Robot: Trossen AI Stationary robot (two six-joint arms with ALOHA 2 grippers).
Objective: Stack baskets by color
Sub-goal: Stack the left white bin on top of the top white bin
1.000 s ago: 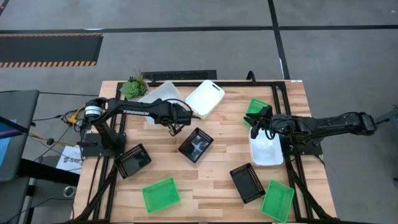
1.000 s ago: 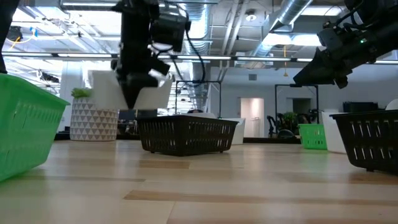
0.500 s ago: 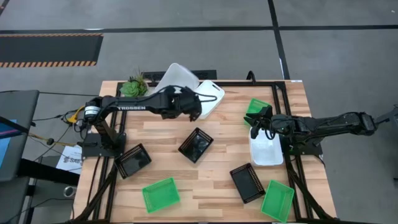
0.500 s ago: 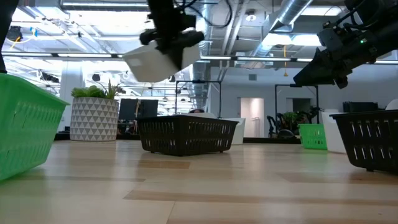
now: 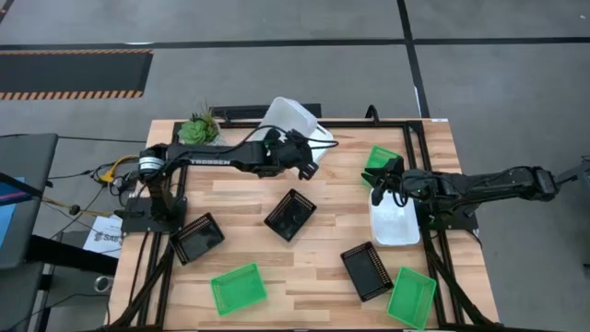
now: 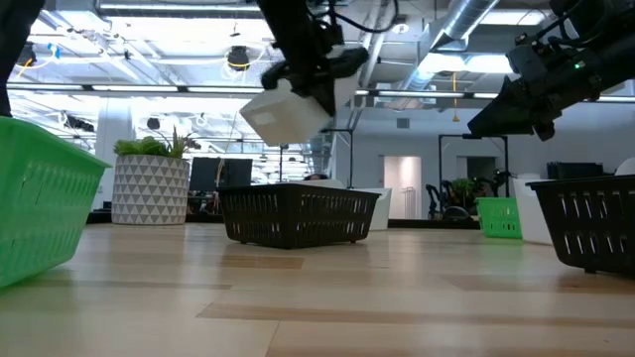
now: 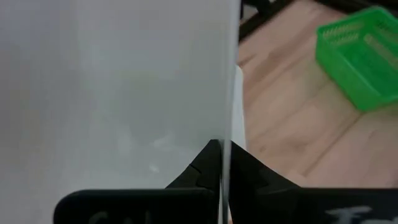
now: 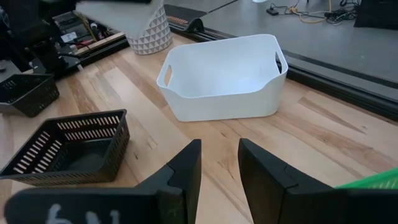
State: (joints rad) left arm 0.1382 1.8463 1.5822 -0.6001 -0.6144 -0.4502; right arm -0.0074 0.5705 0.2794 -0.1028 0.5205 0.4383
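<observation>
Left hand pinching 1 tilted white basket by its wall, liable to slip over the second white basket.

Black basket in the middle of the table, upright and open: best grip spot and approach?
Take the black basket from straight above, jaws straddling one thin mesh side wall at its rim. It sits upright, open side up, apart from the others, so every rim looks reachable. The left gripper is shut on a white basket, and the right gripper hangs open.
</observation>
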